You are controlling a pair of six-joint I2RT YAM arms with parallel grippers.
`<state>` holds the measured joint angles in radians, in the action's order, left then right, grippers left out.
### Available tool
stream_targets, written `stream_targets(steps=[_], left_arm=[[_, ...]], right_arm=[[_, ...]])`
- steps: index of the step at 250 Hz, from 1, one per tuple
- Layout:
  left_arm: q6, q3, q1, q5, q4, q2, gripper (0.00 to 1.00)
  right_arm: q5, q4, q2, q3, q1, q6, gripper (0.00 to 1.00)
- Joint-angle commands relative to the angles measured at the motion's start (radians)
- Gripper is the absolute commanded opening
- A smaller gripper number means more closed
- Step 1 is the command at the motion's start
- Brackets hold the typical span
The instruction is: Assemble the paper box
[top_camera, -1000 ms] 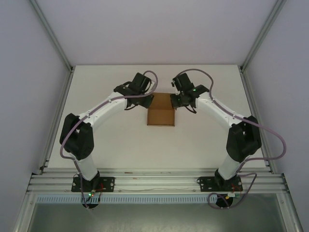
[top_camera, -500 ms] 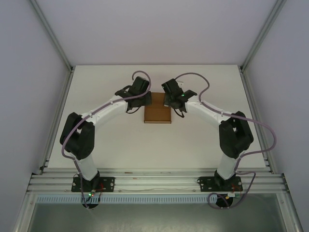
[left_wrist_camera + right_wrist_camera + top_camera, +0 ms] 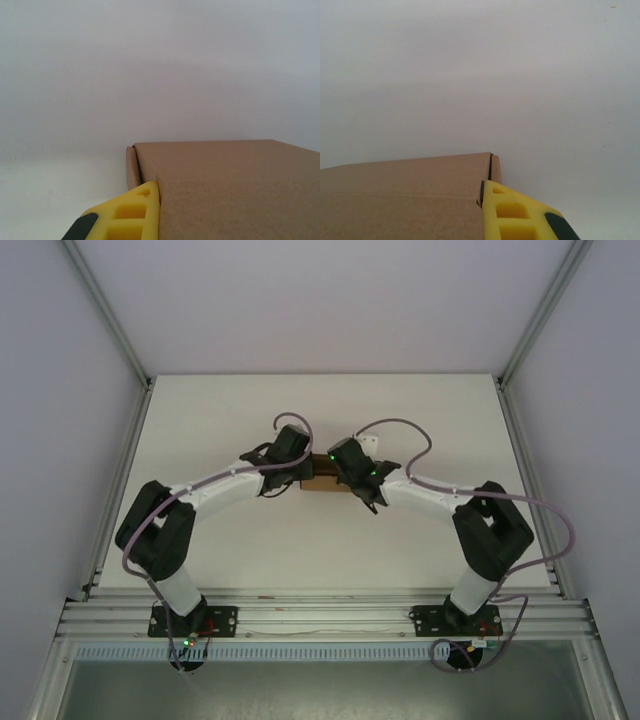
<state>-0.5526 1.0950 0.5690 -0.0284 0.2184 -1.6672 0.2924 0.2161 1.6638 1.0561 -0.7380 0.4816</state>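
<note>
White table [image 3: 230, 420]; paper box [image 3: 322, 483] wedged between left gripper [image 3: 298, 470] and right gripper [image 3: 347, 472]. Yellow fingers [image 3: 134, 216] press opposite sides, likely squaring walls. Can't tell whether either gripper is closed.

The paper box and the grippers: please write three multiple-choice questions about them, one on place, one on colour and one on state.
1. Where is the paper box?
A. Between the left gripper and the right gripper
B. By the arm bases
C. In the far left corner

2. What colour are the fingers in the wrist views?
A. Red
B. Yellow
C. Blue

3. What is the box's state?
A. A flat open sheet
B. Torn in two
C. Folded up, with a side wall standing

Answers:
1 A, the top view shows it between them.
2 B, each wrist view shows a yellow finger.
3 C, the left wrist view shows a top panel and a side wall.
</note>
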Motion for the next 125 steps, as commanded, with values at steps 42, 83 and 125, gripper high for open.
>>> stream_targets(steps=[42,83,125], left_arm=[[-0.005,-0.072,0.022,-0.038,0.027,0.127,0.42],[-0.013,-0.059,0.023,-0.015,0.125,0.215,0.68],[-0.097,-0.028,-0.004,0.016,0.194,0.276,1.0]], right_arm=[[0.139,-0.133,-0.086,-0.137,-0.025,-0.074,0.01],[0.141,-0.201,-0.107,-0.193,-0.049,-0.143,0.02],[0.114,-0.268,-0.121,-0.242,-0.061,-0.213,0.04]])
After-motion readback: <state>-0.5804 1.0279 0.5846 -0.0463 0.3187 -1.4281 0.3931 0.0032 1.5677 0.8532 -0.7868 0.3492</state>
